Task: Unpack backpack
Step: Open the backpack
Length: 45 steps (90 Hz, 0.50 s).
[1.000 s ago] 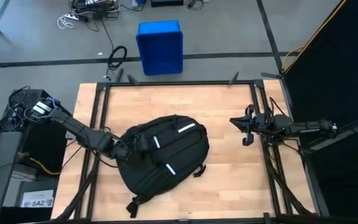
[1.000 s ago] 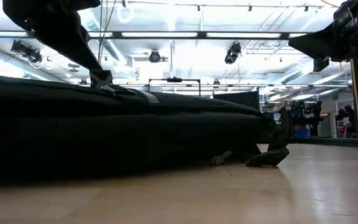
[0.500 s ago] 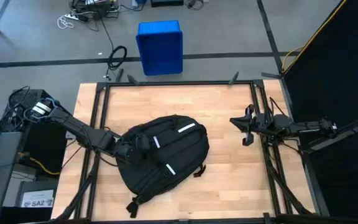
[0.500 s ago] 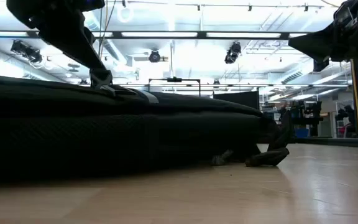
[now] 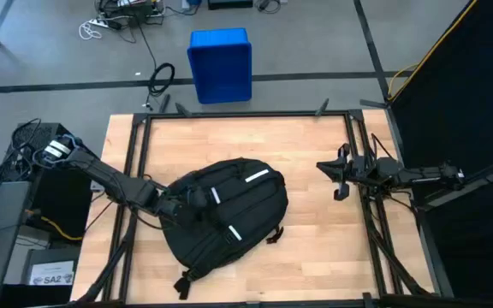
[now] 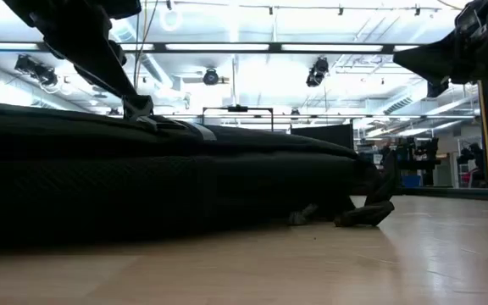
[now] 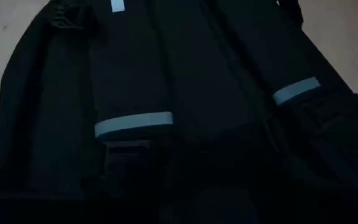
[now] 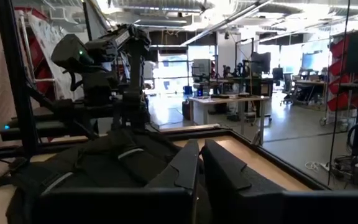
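The left claw point(image 5: 181, 205) is at the left edge of the backpack point(image 5: 229, 218), low over its fabric, and the dark arm reaches to it from the left side of the counter point(image 5: 315, 171). I cannot tell if this claw is apart, together or clamped on something, because black fabric and black metal blend there. In the left wrist view the camera looks closely over the backpack point(image 7: 185, 93) and shows 3 pale reflective stripes point(image 7: 133, 123) on it.

The backpack lies flat on the wooden counter, left of the middle and toward the near edge, with its rounded end toward the far side. A loose strap point(image 5: 274, 235) lies beside it on the right. In the low view it is a long, low black mass point(image 6: 168, 186) on the counter.

The right claw point(image 5: 339, 175) waits above the right part of the counter, well apart from the backpack. Its 2 fingers point(image 8: 188, 171) are almost together and they hold nothing.
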Each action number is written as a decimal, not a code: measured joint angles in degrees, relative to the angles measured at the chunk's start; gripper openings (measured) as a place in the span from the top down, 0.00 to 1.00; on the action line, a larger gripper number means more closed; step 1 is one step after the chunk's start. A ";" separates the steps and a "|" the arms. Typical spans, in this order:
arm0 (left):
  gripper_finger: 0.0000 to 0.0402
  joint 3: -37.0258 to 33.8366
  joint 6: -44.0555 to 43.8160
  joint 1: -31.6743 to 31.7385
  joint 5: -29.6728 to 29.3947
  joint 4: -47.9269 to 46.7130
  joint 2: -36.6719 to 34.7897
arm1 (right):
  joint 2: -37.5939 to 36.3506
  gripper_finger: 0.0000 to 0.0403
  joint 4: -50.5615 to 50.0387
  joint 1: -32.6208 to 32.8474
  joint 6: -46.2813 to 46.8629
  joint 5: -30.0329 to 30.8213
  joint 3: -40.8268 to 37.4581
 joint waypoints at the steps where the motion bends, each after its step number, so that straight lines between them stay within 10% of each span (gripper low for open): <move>1: 0.54 0.00 -0.11 0.00 -0.01 0.00 0.00 | 0.00 1.00 0.00 0.00 -0.21 0.00 0.01; 45: 0.54 0.48 7.06 1.46 -2.90 0.15 0.00 | 0.00 0.99 0.30 -0.02 -1.05 0.00 0.00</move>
